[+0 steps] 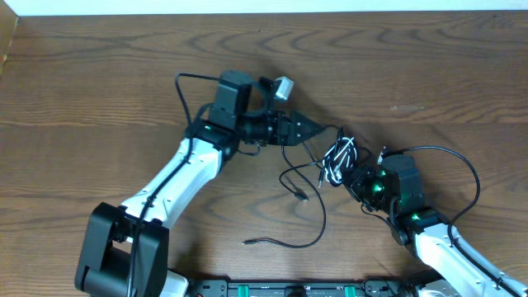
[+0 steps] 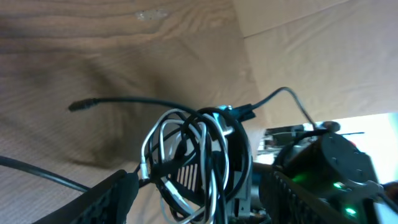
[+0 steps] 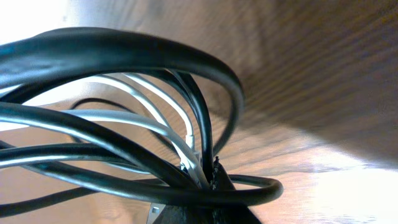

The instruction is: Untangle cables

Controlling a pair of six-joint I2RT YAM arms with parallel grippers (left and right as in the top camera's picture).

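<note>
The cables [image 1: 338, 155] form a tangled bunch of thin black cords and one white cord right of the table's centre. My right gripper [image 1: 356, 176] is shut on the bunch from the lower right. In the right wrist view its tip [image 3: 210, 180] pinches black and white strands [image 3: 180, 146]. My left gripper [image 1: 312, 128] stands open just up-left of the bunch. In the left wrist view the coils [image 2: 189, 155] hang ahead between its spread fingers [image 2: 118, 190], touching neither. One loose black cable [image 1: 318, 223] trails down to a plug [image 1: 247, 242].
The thick black cords of the arms loop out at the left [image 1: 180, 87] and at the right [image 1: 466, 169]. The table's far edge [image 1: 264, 11] runs along the top. A black rail [image 1: 289, 289] lies at the front edge.
</note>
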